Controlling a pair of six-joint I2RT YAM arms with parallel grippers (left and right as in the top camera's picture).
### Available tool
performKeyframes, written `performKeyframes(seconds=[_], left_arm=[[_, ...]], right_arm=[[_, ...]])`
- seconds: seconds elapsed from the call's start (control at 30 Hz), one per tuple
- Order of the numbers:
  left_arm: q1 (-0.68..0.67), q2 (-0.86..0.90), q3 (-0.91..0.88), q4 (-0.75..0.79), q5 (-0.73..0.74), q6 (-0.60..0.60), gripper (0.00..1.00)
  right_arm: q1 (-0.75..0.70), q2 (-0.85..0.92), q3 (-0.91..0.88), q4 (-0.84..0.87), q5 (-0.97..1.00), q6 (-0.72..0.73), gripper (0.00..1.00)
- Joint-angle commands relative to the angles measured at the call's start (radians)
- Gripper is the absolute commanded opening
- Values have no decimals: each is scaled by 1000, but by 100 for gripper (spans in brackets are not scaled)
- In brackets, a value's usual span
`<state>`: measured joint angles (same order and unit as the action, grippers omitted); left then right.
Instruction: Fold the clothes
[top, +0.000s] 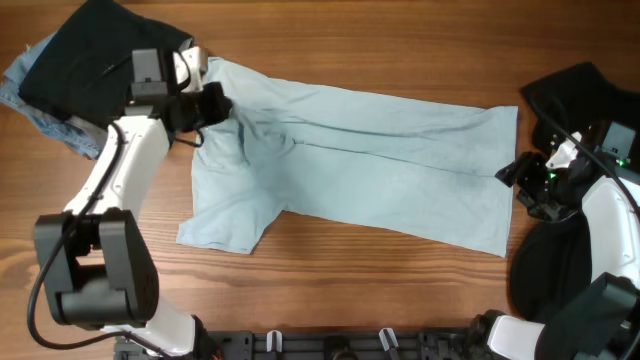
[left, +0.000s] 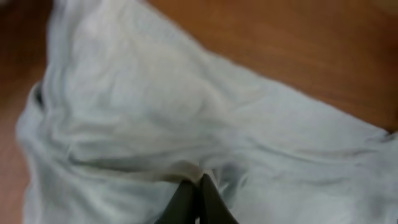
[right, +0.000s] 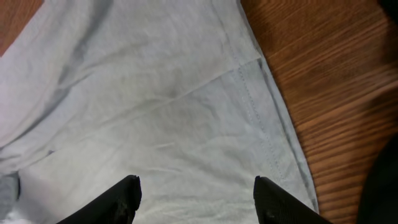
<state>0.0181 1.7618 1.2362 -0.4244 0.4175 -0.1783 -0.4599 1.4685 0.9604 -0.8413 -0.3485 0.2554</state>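
The left hand (top: 207, 104) is clamped fully closed on a pinch of the T-shirt (top: 370, 160) at its shoulder end. In the left wrist view the two tips meet on a small raised fold, and creases run out from that spot. The right hand (right: 199, 202) hangs open at the far end, its fingers (right: 121, 199) spread apart above the hem (right: 261, 118) and holding nothing.

The pale blue-grey T-shirt lies mostly flat across the middle of the bench (top: 400, 40). Its neck end is toward 9 o'clock, its hem toward 3 o'clock, and one sleeve (top: 220, 225) points to 7 o'clock.

The main risk is judged to be the thin grip on the left. The hand may have caught only the top layer, so a lift could peel the front from the back and make a lopsided fold. A fast pull could also slip the cloth out of the tips altogether. With the right hand not yet gripping, a pull from the left alone would drag the whole shirt toward 9 o'clock and bunch it.

The space is crowded too. A black garment (top: 90, 55) lies at 10 o'clock over some blue cloth (top: 30, 95), just beside the pinch. More dark cloth (top: 570, 90) lies close to the hem at 3 o'clock, and either hand could snag these.
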Motion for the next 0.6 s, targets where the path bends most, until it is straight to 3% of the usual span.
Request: performKeyframes(seconds=[0.0, 0.23, 0.27, 0.33, 0.37, 0.5, 0.57], left_arm=[[-53, 6, 11, 70, -16, -21, 4], [-95, 83, 11, 151, -109, -44, 5], [-95, 95, 11, 164, -115, -51, 9], [-94, 120, 11, 195, -131, -66, 43], [-94, 126, 11, 203, -131, -66, 44], [-94, 121, 12, 185, -127, -66, 63], [-93, 111, 12, 103, -127, -62, 63]], right_arm=[[-3, -14, 17, 13, -15, -16, 63], [-3, -14, 17, 26, -15, -16, 63], [-3, -14, 17, 27, -15, -16, 63], [-3, -14, 17, 26, -15, -16, 63], [-3, -14, 17, 26, -15, -16, 63], [-3, -14, 17, 25, -15, -16, 63], [-3, -14, 17, 20, -15, -17, 63]])
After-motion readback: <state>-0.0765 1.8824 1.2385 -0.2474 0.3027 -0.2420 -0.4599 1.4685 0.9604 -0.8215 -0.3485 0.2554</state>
